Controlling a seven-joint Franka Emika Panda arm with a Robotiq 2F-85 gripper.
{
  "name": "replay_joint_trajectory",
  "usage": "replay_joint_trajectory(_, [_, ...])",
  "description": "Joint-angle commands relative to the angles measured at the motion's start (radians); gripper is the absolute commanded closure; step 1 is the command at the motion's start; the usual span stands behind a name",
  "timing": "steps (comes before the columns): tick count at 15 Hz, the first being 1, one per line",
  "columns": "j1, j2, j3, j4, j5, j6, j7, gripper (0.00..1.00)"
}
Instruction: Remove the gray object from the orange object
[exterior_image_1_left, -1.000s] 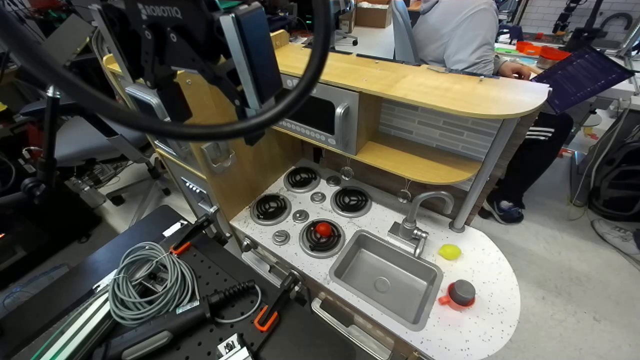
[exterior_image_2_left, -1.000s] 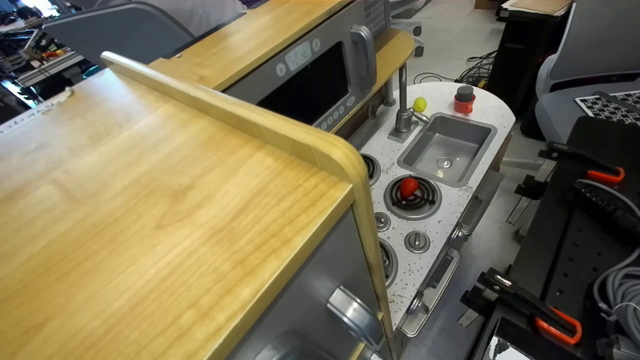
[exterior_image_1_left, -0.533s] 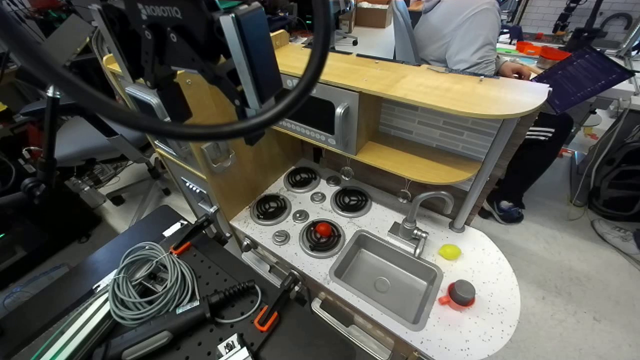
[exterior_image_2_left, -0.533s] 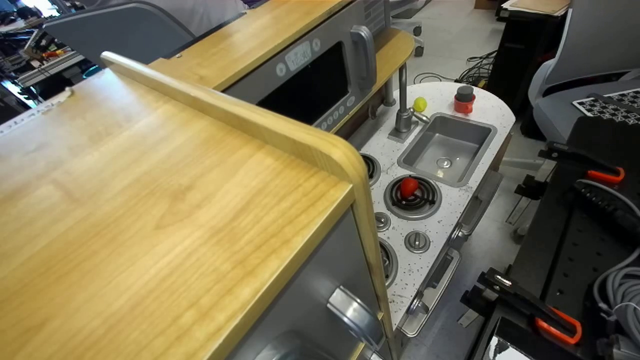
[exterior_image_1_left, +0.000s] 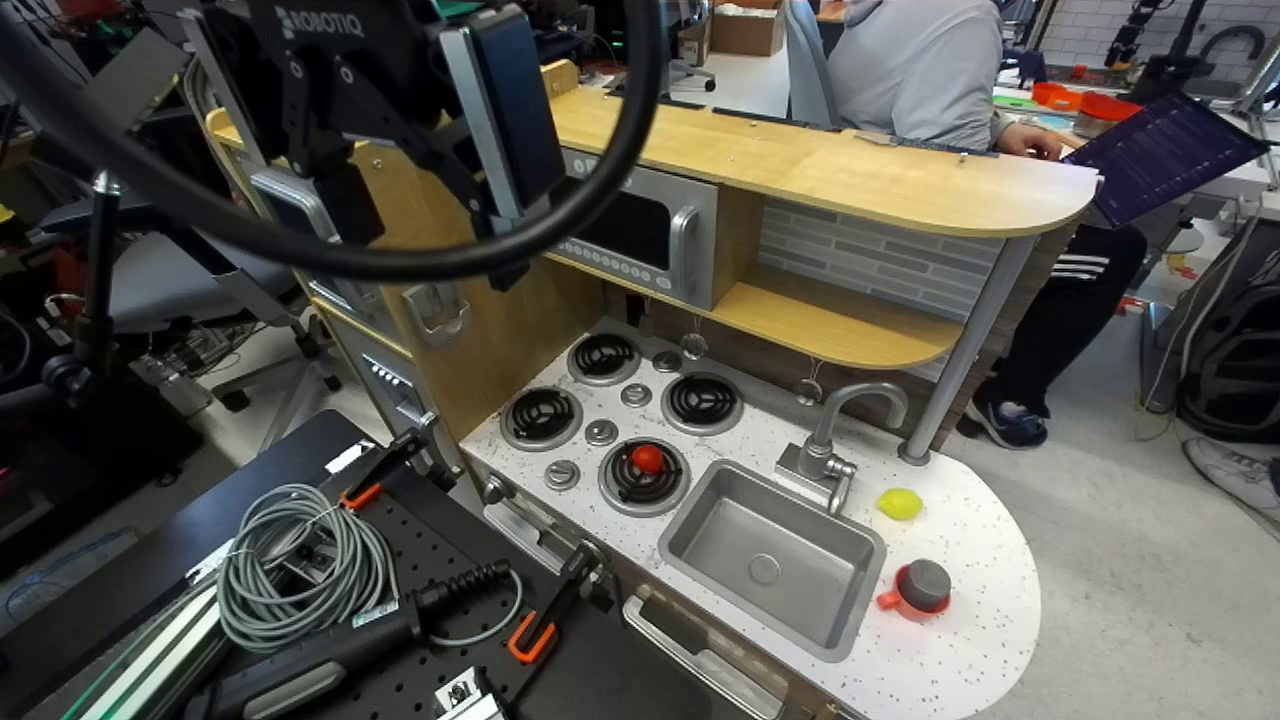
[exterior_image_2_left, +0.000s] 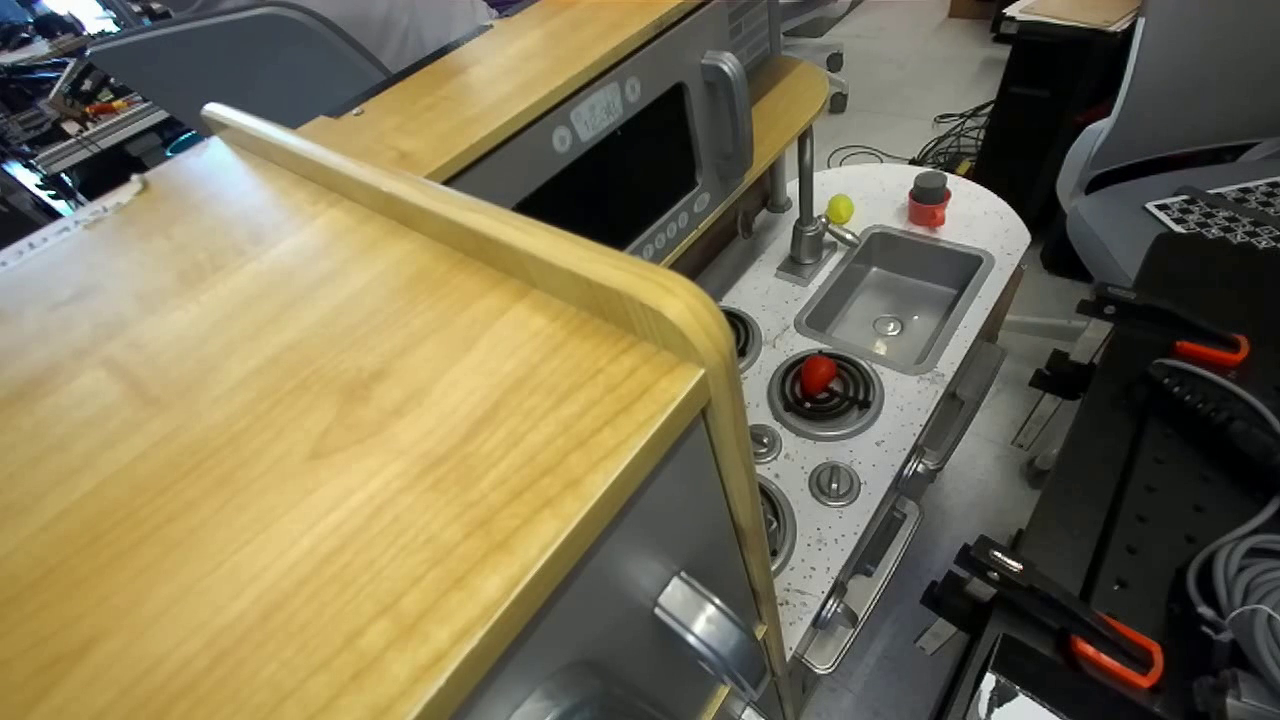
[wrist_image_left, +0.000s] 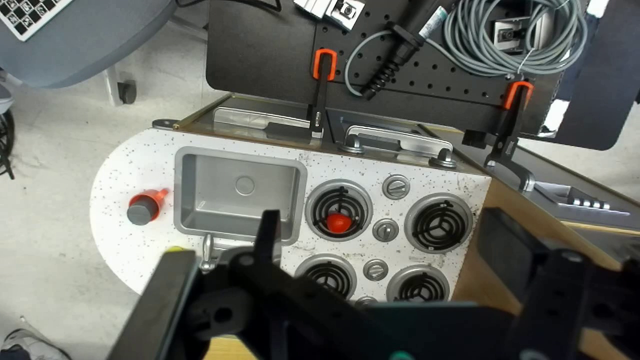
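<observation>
Position of gray object (wrist_image_left: 142, 211): seated inside orange cup (exterior_image_2_left: 926, 214), top protruding, at rounded end of counter (wrist_image_left: 120, 170); in the wrist view, sink (wrist_image_left: 220, 185) lies between it and my elevated gripper (wrist_image_left: 380, 224), jaws apart, nothing held; next move, I judge: traverse past sink, then descend

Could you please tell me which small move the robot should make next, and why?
Probably shift the open hand sideways, over the sink toward the gray object, before any lowering. In the wrist view, the stove burners show between its spread jaws, while the gray object sits in the orange mug, beyond the sink. The hand also seems well above the counter, holding nothing.
</observation>
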Motion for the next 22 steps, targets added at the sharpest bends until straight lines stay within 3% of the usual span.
replay_joint_trajectory(1, [-0.001, 0.001, 0.001, 0.002, 0.001, -0.002, -0.001, 0.00])
replay_joint_trajectory(6, [0.010, 0.002, -0.010, -0.014, 0.010, 0.024, -0.023, 0.00])
replay_joint_trajectory(11, [-0.010, 0.140, -0.072, -0.038, 0.011, 0.258, -0.032, 0.00])
replay_joint_trajectory(15, [-0.029, 0.382, -0.138, -0.070, 0.024, 0.562, -0.057, 0.00])
replay_joint_trajectory(18, [-0.008, 0.586, -0.215, -0.033, 0.042, 0.701, -0.106, 0.00])
replay_joint_trajectory(22, [-0.109, 0.840, -0.166, 0.068, 0.168, 0.801, -0.224, 0.00])
